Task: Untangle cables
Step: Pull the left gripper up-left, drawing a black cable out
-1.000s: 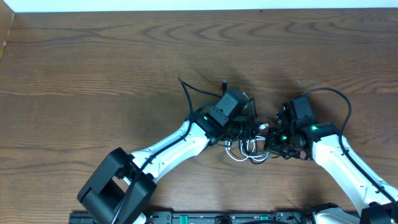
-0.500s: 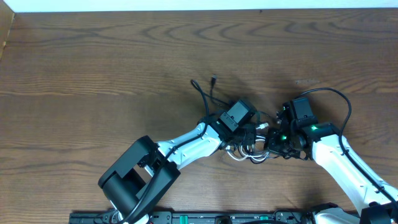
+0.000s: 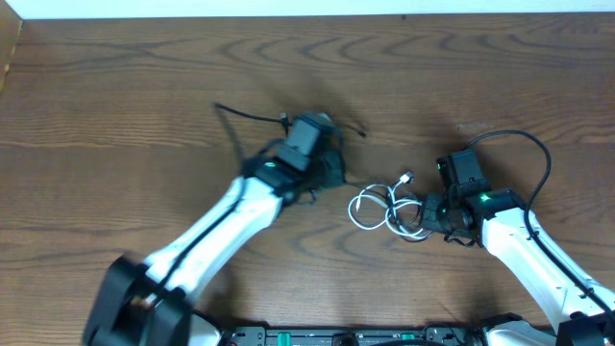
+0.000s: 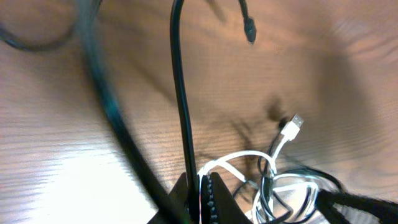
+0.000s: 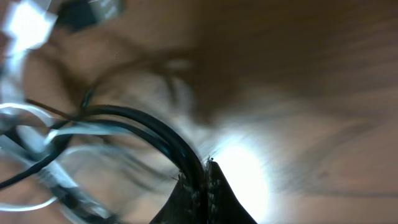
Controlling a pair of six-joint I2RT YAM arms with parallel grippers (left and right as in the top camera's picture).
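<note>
Cables (image 3: 389,207) lie knotted right of the bench's (image 3: 115,77) middle, towards its near edge, between the two arms. The left arm (image 3: 221,221) reaches in from the near-left corner, and the right arm (image 3: 524,245) from the near-right corner.

The left gripper (image 4: 202,186) is clamped on the black cable (image 4: 180,93). That cable runs straight out from its tips, curves off and ends in a small dark plug (image 4: 249,28) clear of the knot. The right gripper (image 5: 202,174) is pinched together at the knot's right side, with black strands running into its tips. It appears to nip the black cable there, though blur hides whether any white is caught too.

The white cable (image 3: 363,207) lies in loose loops flat on the bench, with its silver plug (image 4: 293,126) free and pointing towards the far edge.

Both cords look light, limp and smooth-jacketed. They would likely slide easily on the wood and drag each other along rather than resist. A pinch on bare cord just outside the knot should hold best. The plugs are small and hard, likelier to slip from the pads or snag in a loop, and a hard pull may tighten the tangle.
</note>
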